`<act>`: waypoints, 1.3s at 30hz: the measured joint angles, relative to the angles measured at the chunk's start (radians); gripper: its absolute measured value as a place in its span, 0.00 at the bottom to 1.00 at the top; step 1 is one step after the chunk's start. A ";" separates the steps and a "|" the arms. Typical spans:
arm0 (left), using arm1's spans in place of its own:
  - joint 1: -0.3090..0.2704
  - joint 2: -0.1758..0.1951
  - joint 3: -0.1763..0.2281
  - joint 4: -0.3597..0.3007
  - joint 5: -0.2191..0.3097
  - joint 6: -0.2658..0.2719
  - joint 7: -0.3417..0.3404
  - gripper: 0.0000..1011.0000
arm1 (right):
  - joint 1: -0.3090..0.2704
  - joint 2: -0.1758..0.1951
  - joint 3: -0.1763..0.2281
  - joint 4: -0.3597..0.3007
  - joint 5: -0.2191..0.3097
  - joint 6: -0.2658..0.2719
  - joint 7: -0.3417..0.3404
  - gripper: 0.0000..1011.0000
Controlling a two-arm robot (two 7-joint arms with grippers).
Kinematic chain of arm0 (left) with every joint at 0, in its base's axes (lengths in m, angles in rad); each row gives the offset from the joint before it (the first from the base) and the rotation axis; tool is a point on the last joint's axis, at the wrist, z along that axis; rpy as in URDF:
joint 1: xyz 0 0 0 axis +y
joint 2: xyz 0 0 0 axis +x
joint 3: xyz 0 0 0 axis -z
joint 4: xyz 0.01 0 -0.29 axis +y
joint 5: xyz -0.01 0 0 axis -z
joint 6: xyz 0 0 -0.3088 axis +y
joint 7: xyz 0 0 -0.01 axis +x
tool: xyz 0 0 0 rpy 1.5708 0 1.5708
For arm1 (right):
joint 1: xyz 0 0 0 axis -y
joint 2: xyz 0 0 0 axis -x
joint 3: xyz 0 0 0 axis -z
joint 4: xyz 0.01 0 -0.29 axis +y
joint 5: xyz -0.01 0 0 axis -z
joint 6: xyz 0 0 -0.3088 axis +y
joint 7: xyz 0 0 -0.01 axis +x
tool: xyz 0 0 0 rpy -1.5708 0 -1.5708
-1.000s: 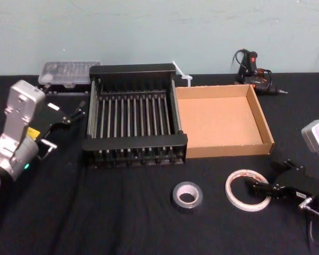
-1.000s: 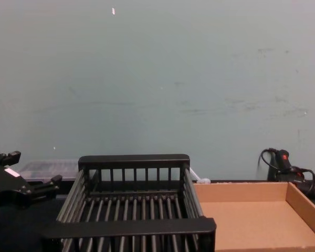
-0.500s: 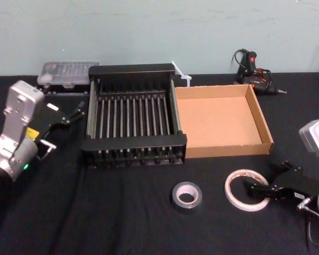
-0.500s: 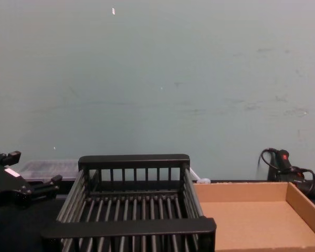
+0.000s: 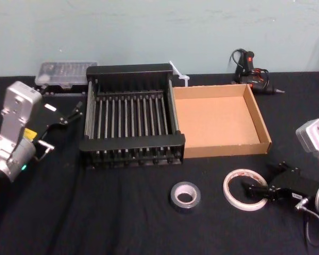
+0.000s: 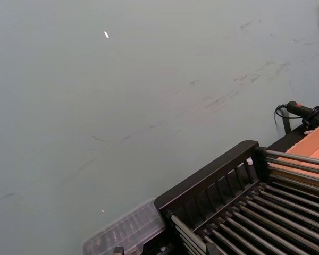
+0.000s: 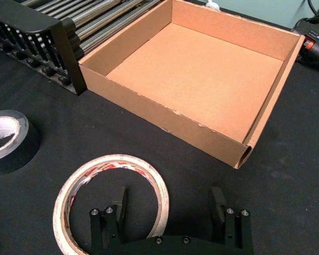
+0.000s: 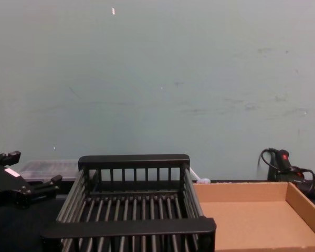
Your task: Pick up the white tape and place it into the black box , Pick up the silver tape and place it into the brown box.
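Note:
The white tape (image 5: 227, 188) (image 7: 74, 186) lies flat on the black cloth at the front right. My right gripper (image 5: 266, 179) (image 7: 167, 210) is open and low over the roll's right side. One finger is inside the ring and the other outside it. The silver tape (image 5: 175, 197) (image 7: 16, 146) lies just left of the white roll. The black box (image 5: 130, 142) (image 8: 131, 227) stands behind them, with the brown box (image 5: 223, 149) (image 7: 165, 125) against its right side. Both boxes hold nothing. My left gripper (image 5: 64, 125) (image 8: 29, 169) is open, beside the black box's left wall.
A clear plastic case (image 5: 61, 71) sits at the back left beside the black box's back end. A black corded tool (image 5: 250, 66) lies at the back right near the wall. Bare black cloth stretches along the front left.
My right gripper has settled slightly lower at the white tape. The left arm has stayed where it was.

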 joint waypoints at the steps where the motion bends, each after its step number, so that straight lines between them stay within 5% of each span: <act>1: 0.000 0.000 0.000 0.000 0.000 0.000 0.000 0.99 | 0.000 0.000 0.000 0.000 0.000 0.000 0.000 0.99; 19: 0.000 0.000 0.000 0.000 0.000 0.000 0.000 0.99 | 0.000 0.000 0.000 -0.001 0.001 -0.001 -0.001 0.97; 29: 0.000 0.000 0.000 0.000 0.000 0.000 0.000 0.99 | 0.000 0.000 0.000 -0.001 0.001 -0.002 -0.001 0.74; 39: 0.000 0.000 0.000 0.000 0.000 0.000 0.000 0.99 | 0.000 0.000 0.000 -0.001 0.001 -0.003 -0.001 0.40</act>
